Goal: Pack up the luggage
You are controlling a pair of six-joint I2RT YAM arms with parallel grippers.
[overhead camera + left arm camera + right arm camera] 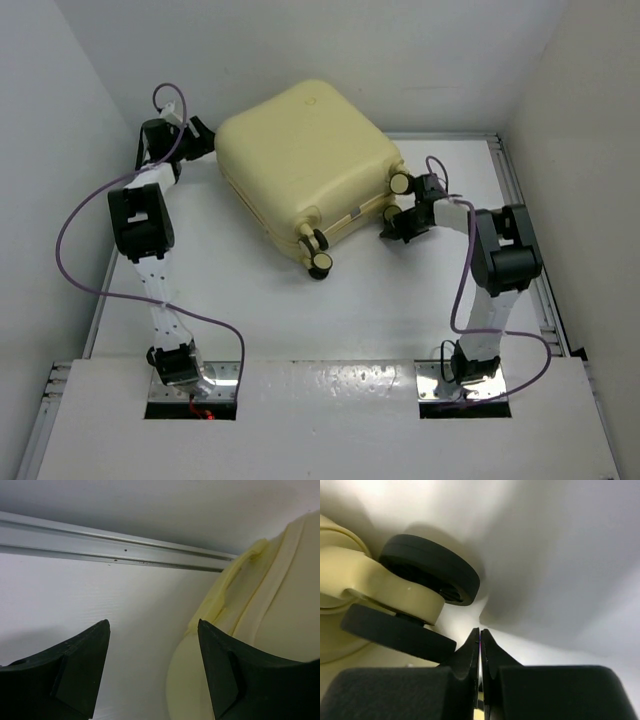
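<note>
No readable text, label or number shows in any view.

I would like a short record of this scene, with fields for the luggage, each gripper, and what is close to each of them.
object: luggage, pale yellow, lying flat on the table
lid: appears closed, black lining not visible
left arm: left gripper open, nothing between its fingers, at the far left corner of the luggage; contact cannot be told
right arm: right gripper shut, holding nothing, close beside a wheel on the right side of the luggage
</note>
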